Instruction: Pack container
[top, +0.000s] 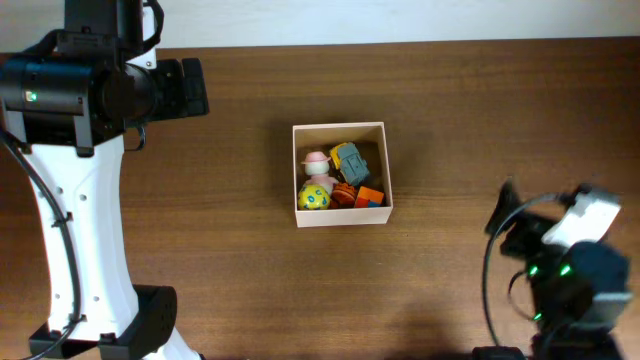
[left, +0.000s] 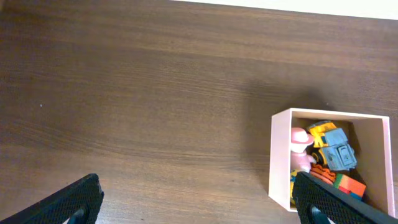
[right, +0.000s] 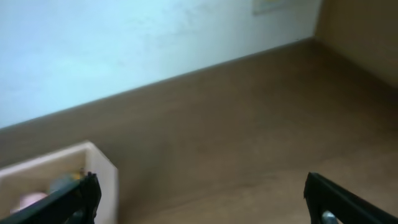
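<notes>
The container (top: 340, 215) sits in the middle of the table (top: 480, 120) with small toys (top: 338, 178) inside. The left gripper (left: 196, 186) and right gripper (right: 200, 183) each have their fingers spread wide apart.

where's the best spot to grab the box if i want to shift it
Pinch the box by its far wall, the top edge in the overhead view, coming straight down with one finger inside and one outside. The walls are thin and upright, and the toys crowd the near side, leaving a bare strip just inside that wall.
</notes>
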